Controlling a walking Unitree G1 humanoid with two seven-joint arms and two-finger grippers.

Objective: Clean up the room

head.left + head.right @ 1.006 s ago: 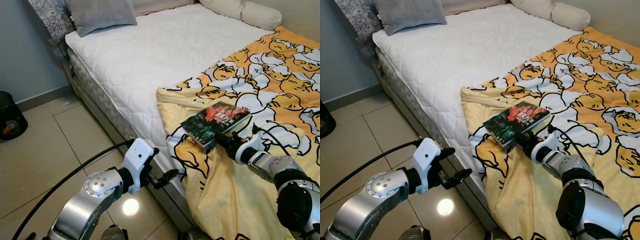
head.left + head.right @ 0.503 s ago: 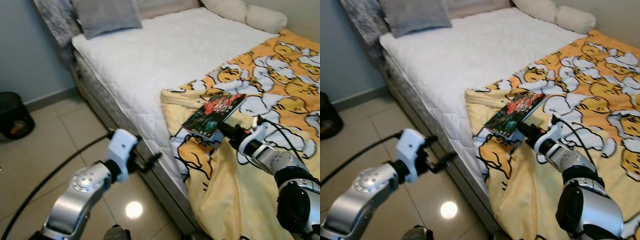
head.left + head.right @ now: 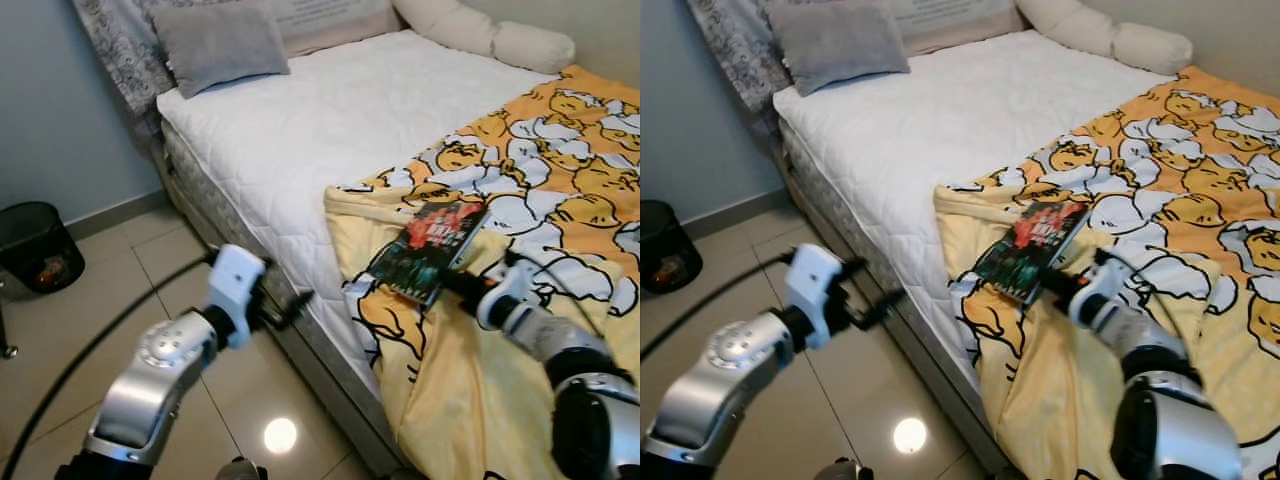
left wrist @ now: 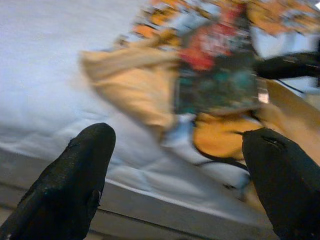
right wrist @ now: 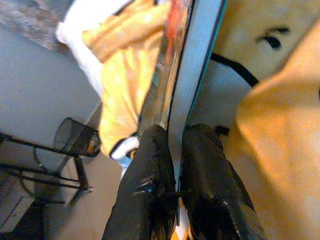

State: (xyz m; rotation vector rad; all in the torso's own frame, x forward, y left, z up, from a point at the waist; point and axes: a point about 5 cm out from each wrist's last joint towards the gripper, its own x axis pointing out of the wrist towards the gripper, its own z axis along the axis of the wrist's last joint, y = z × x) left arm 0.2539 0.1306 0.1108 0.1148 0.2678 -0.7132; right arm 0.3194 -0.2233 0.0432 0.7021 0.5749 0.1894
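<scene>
One paperback book (image 3: 430,250) — on the yellow duck-print blanket (image 3: 560,180) near the bed's (image 3: 330,120) side edge, long axis running away from the right gripper (image 5: 175,145), which pinches its near end; left gripper (image 3: 290,308) spread wide, empty, off the mattress edge.

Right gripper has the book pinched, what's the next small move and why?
Probably lift the book a little clear of the yellow blanket. The right gripper is clamped on the book's edge, while its far end seems to rest on the blanket. The left gripper hovers open beside the mattress.
</scene>
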